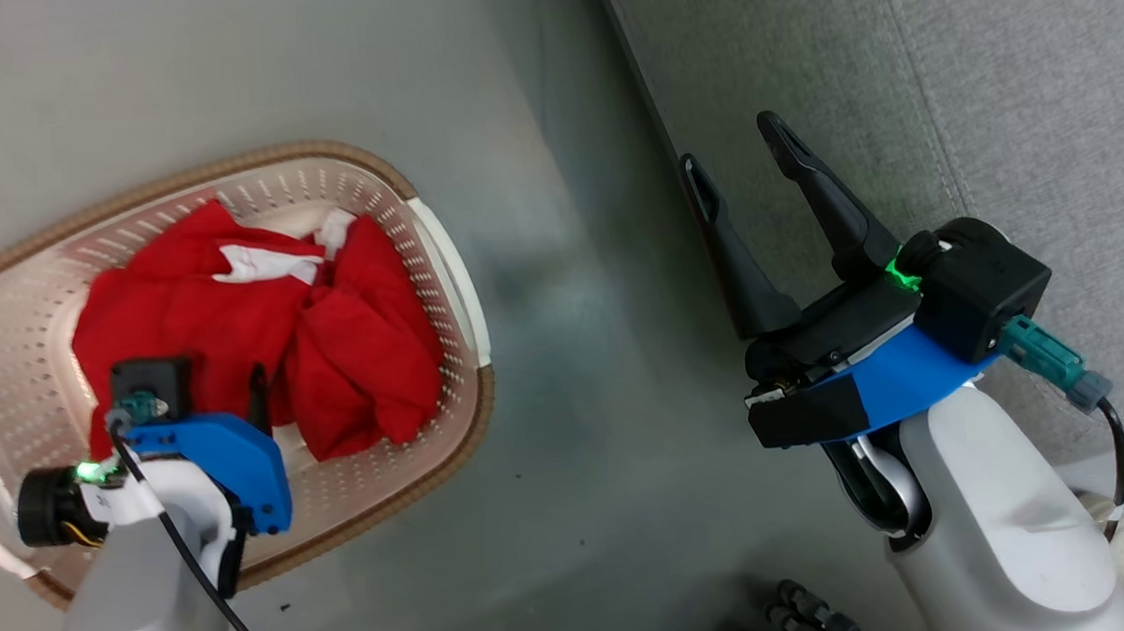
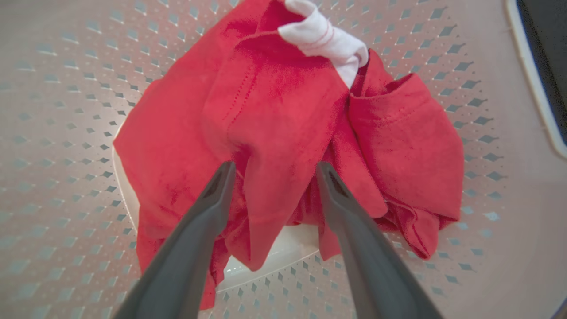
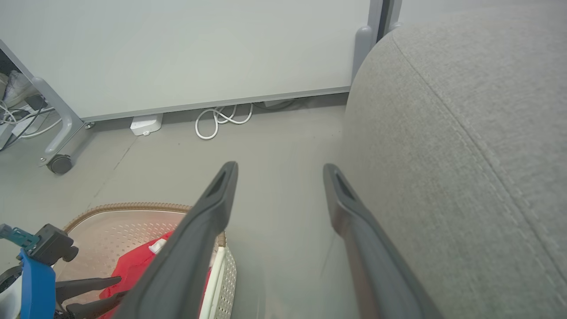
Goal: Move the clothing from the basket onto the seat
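Red clothing [image 1: 354, 352] heaped in basket [image 1: 309, 155], left fingers [image 2: 212, 199] spread over it

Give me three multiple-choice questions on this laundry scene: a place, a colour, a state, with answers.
1. Where is the clothing? A on a shelf; B in the basket; C on a table.
2. What colour is most of the clothing? A red; B green; C blue.
3. How is the left gripper? A shut on a sock; B shut on a towel; C open.
Answers: 1 B, heaped inside its perforated walls; 2 A, red with some white trim; 3 C, its tips stand well apart.
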Motion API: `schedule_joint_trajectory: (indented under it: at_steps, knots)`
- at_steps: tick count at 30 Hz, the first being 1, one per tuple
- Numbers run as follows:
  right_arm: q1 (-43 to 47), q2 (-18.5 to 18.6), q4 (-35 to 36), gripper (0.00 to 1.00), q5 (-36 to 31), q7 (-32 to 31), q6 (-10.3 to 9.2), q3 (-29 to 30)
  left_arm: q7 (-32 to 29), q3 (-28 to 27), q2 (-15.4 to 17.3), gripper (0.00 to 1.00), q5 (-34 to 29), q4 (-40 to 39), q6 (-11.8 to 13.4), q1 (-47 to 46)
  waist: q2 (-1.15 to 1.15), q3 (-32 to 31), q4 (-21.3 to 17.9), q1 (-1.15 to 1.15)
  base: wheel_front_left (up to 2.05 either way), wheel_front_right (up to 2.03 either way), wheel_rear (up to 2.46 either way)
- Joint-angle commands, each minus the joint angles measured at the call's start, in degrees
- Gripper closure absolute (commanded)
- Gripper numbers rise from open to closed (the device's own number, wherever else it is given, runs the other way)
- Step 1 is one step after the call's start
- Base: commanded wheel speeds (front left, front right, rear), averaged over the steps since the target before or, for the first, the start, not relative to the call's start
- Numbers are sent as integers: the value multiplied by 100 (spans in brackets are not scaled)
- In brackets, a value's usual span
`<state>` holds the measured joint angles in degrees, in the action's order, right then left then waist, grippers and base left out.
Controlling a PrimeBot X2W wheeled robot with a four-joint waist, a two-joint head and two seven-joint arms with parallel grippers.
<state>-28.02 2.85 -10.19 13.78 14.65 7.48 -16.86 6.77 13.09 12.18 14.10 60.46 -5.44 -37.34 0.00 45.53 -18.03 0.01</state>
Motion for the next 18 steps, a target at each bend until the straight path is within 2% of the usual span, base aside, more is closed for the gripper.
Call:
schedule_joint_trajectory:
  at_steps: [1, 4, 8, 17, 18]
  knots:
    - [-97, 5, 17, 0, 48, 22, 2, -12, -8, -16, 50, 0, 0, 11, 33, -151, 0, 224, -129, -1, 0, 0, 0]
    - [-126, 6, 27, 0, 123, 49, 3, -37, -56, 50, 155, 0, -96, 101, 177, -321, 0, 391, -155, -1, 0, 0, 0]
    - [-120, 6, -3, 0, 187, 60, 3, -84, -158, 47, 204, 0, -59, 207, 231, -485, 0, 533, -201, -1, 0, 0, 0]
    - [-144, 6, 111, 0, 295, 62, 3, -76, -169, 64, 249, 0, 41, 334, 182, -666, 0, 669, -261, -1, 0, 0, 0]
    - [-149, 6, 110, 0, 298, 62, 3, -78, -171, 64, 247, 18, 48, 354, 177, -661, 0, 666, -265, -1, 0, 0, 0]
